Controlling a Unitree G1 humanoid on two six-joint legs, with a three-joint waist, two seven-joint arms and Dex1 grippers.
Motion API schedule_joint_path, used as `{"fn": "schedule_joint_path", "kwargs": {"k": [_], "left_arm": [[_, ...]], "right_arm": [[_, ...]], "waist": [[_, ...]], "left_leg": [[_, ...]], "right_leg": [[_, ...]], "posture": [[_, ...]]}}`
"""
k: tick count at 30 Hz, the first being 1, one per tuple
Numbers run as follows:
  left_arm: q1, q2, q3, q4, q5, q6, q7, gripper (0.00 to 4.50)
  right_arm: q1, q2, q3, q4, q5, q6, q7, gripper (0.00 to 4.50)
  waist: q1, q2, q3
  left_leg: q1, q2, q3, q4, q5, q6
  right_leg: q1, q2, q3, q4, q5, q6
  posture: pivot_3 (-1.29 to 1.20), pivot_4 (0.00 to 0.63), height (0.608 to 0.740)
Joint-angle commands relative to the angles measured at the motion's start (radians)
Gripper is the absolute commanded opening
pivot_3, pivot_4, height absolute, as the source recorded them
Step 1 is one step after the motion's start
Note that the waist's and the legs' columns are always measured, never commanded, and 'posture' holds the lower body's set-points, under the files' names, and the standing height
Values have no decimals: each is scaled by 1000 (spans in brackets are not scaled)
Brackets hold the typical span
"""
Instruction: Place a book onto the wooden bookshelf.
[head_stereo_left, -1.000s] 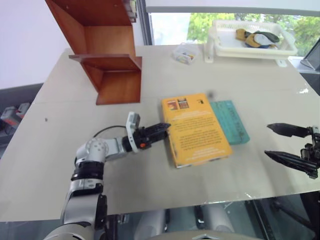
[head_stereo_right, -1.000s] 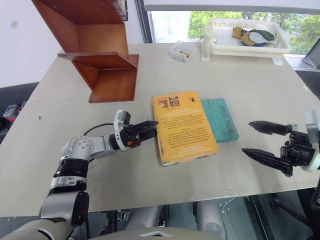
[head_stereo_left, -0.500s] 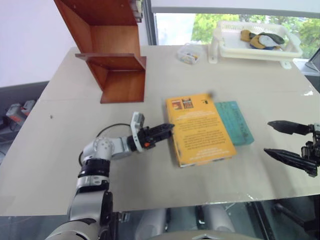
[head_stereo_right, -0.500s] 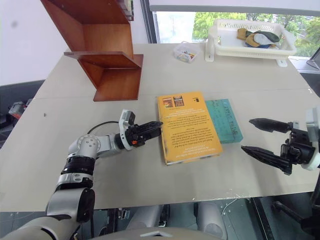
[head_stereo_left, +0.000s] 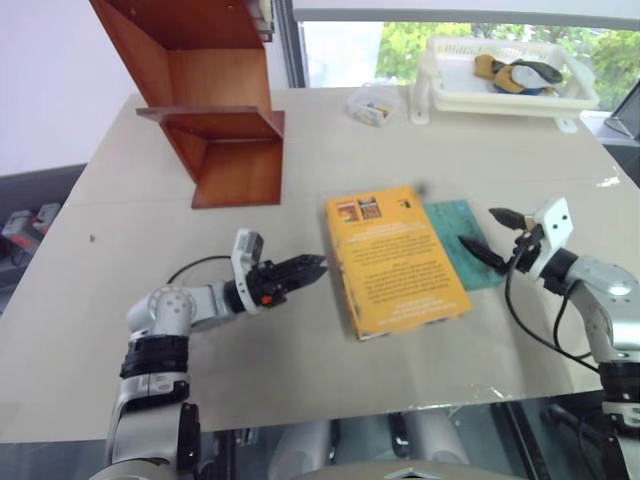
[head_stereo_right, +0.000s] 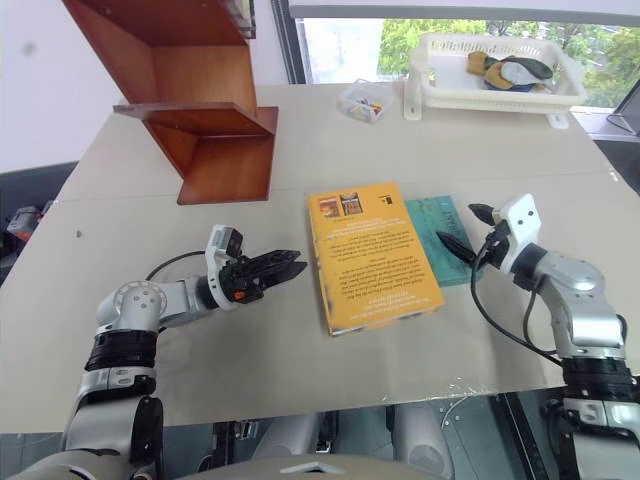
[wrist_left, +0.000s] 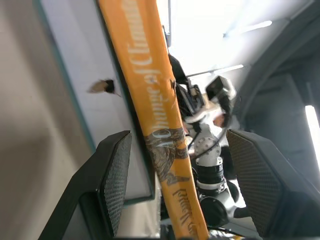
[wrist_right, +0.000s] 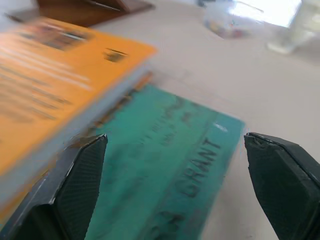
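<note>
**Stock on tabletop: book not yet taken up**

- Tabletop (head_stereo_left: 110, 300): beige, carries all items.
- Wooden bookshelf (head_stereo_left: 215, 110): at 11 o'clock; visible compartments empty.
- White basket (head_stereo_left: 505, 95): at 1 o'clock, holding a few small items, unclear.
- Book (head_stereo_left: 395, 260): orange, lying flat at centre, overlapping a teal book (head_stereo_left: 465, 235) at its 3 o'clock.
- Clear box (head_stereo_left: 368, 105): small, mixed contents.
- Left end effector (head_stereo_left: 312, 268): fingers apart, empty, just off the book's 9 o'clock edge.
- Right end effector (head_stereo_left: 490, 232): fingers apart, over the teal book.

Step judged: approach. Next: grip the orange book's edges.
</note>
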Motion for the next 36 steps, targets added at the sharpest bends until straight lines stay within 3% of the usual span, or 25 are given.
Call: {"fn": "schedule_joint_path", "kwargs": {"k": [1,8,24,26,31,36], "left_arm": [[16,-14,10,-42,-21,5,17,3276],[43,-38,11,-71,-39,18,22,3276],[15,-37,-39,-47,-26,3,-13,3276],[6,-49,-59,-41,-14,-9,-17,3276],[-8,-63,-86,-23,4,-29,-34,3276],[-25,-77,-98,-4,15,-29,-38,3276]], "right_arm": [[-39,28,51,74,-65,-95,-2,4500],[-49,86,116,7,-56,-84,37,4500],[-28,103,144,-175,-35,-4,42,4500],[-12,45,79,-183,-6,5,63,4500],[129,-145,-113,-289,235,131,265,4500],[408,-355,-376,-395,450,311,508,4500]], "waist": [[-1,0,0],[-9,0,0],[-6,0,0],[-2,0,0],[17,0,0],[23,2,0]], "left_leg": [[0,0,0,0,0,0],[1,1,-2,0,0,0],[0,0,-3,-1,0,0],[0,0,-3,-1,0,0],[-2,-3,-6,-1,0,1],[-4,-3,-7,0,-2,3]], "right_leg": [[0,-1,0,0,0,0],[1,0,1,1,0,-1],[0,0,0,1,1,-1],[0,0,-1,1,1,-1],[0,-3,-4,-1,1,-1],[0,-3,-5,-2,1,-1]], "posture": [[0,150,740],[0,150,740],[0,150,740],[0,150,740],[0,150,740],[0,150,740]]}}
